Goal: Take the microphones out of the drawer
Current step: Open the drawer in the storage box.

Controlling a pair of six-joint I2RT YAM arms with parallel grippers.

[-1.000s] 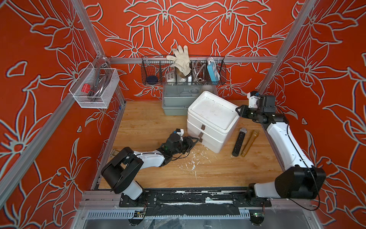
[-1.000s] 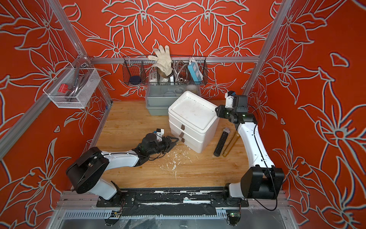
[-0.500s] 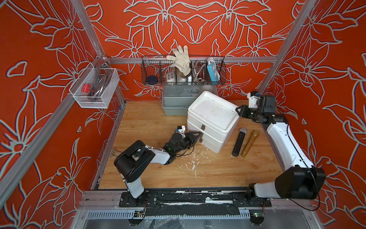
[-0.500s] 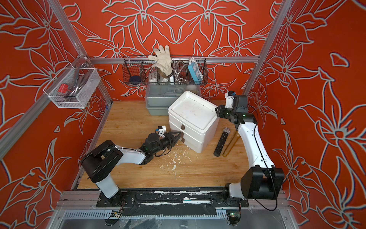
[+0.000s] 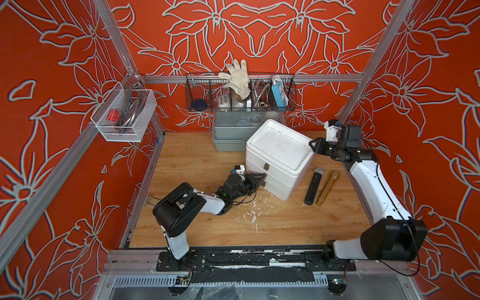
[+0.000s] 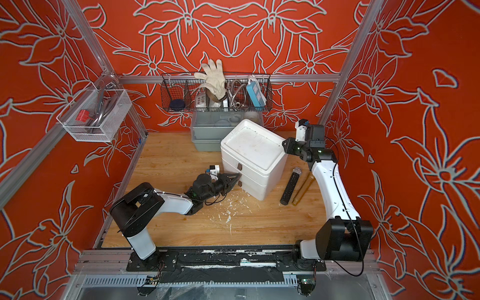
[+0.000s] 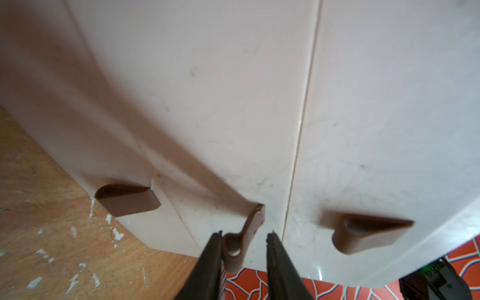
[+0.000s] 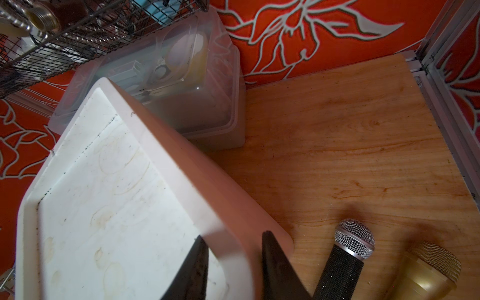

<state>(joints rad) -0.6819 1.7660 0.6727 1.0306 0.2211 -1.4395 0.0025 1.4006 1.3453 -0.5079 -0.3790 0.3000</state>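
Microphone in black (image 5: 313,187) lay on the wooden table (image 5: 194,161) just beside the white drawer unit (image 5: 280,150), outside it, with a gold microphone (image 5: 327,187) alongside. At the unit's front, the left gripper (image 7: 244,233) straddled a brown drawer handle (image 7: 255,215), its jaws only narrowly parted: one finger (image 7: 214,249) touched the handle, while a slim gap showed at the other. The drawer fronts sat flush with the unit. The right gripper (image 8: 233,235) reached over the unit's top corner and seemed clamped on its raised rim, a finger on each side.
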